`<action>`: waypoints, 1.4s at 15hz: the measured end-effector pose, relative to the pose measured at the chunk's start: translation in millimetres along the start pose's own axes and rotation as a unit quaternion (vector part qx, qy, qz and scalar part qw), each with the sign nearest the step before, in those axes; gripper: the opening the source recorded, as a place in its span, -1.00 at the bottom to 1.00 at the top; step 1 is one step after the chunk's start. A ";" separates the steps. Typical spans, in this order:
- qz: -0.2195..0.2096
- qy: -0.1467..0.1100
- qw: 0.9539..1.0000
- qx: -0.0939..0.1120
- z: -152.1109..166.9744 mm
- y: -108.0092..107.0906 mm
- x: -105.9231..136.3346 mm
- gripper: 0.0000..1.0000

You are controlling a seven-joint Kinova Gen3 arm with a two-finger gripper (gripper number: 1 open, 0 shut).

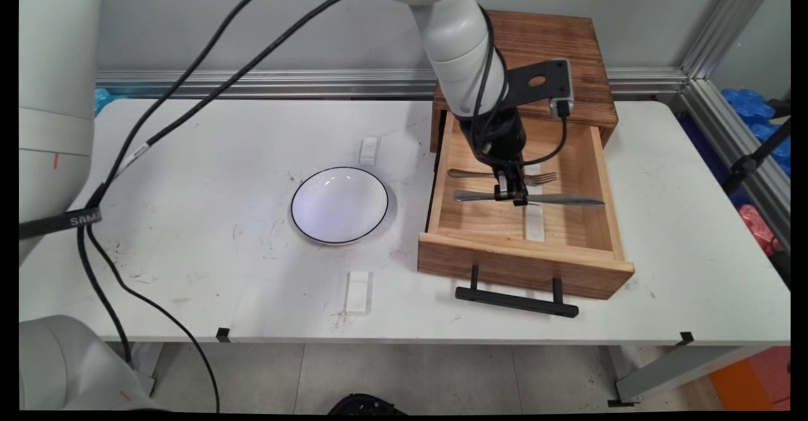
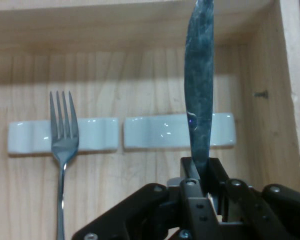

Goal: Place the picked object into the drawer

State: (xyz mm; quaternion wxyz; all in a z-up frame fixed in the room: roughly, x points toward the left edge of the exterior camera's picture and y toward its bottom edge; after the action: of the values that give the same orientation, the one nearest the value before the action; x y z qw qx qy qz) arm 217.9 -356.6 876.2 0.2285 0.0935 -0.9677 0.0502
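Observation:
My gripper [image 1: 512, 195] reaches down into the open wooden drawer [image 1: 524, 263] and is shut on a metal knife [image 1: 555, 199] near the middle of its length. In the hand view the knife [image 2: 199, 90] runs straight up from between the gripper [image 2: 202, 172] fingers, its blade crossing a white cutlery rest [image 2: 155, 131]. A fork [image 1: 470, 173] lies parallel to the knife, farther back in the drawer. The fork [image 2: 63, 125] rests its tines on a second white rest [image 2: 95, 134].
A white bowl with a black rim [image 1: 339, 205] sits on the table left of the drawer. Two small white rests [image 1: 368, 150] [image 1: 358, 291] lie behind and in front of it. The drawer's black handle [image 1: 516, 300] juts toward the table's front edge. The wooden cabinet [image 1: 549, 55] stands behind.

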 end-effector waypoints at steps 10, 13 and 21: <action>-0.007 -0.009 1.000 -0.005 25.2 -2.3 3.6 -1.00; -0.009 -0.011 1.000 -0.007 31.1 -2.8 3.2 -1.00; -0.012 -0.016 1.000 -0.010 41.0 -4.7 -0.8 -1.00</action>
State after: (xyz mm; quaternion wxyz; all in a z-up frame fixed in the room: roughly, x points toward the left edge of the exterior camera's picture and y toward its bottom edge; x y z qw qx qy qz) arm 201.8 -366.8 839.6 0.2142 0.1040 -0.9706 0.0363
